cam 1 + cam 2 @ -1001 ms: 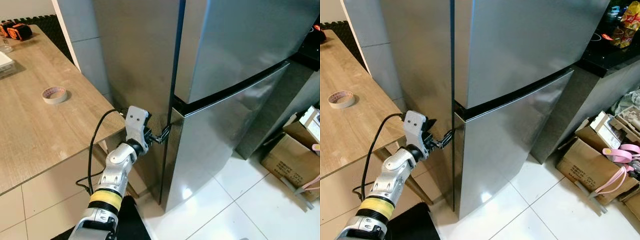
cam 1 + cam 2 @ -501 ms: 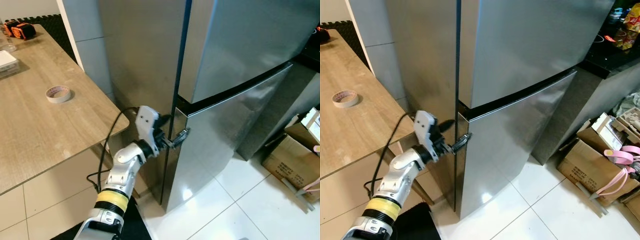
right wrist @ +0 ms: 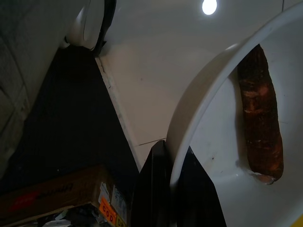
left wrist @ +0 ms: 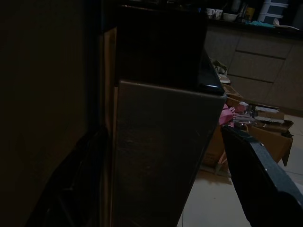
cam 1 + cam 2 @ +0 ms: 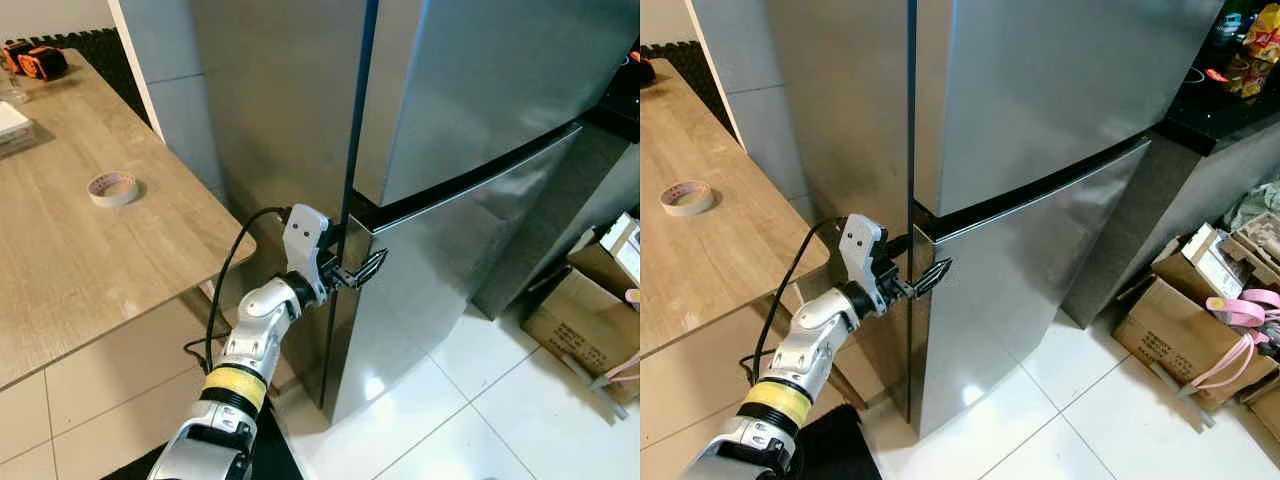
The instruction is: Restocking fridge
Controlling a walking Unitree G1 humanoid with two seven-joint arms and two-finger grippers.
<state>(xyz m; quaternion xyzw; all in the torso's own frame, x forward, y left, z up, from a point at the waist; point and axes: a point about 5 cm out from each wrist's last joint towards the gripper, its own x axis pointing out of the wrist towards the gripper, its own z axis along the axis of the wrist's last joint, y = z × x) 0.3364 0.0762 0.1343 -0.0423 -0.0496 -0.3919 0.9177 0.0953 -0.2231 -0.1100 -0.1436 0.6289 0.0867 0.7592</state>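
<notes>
Fingers of the left gripper (image 5: 362,271) spread wide astride the fridge (image 5: 470,150) door's edge; right gripper (image 3: 171,185) pinches a bowl (image 3: 222,142) rim.

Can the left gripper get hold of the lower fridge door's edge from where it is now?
Probably yes. The left gripper is open at the lower fridge door's opening-side corner, its fingers straddling the edge, with nothing between them.
</notes>
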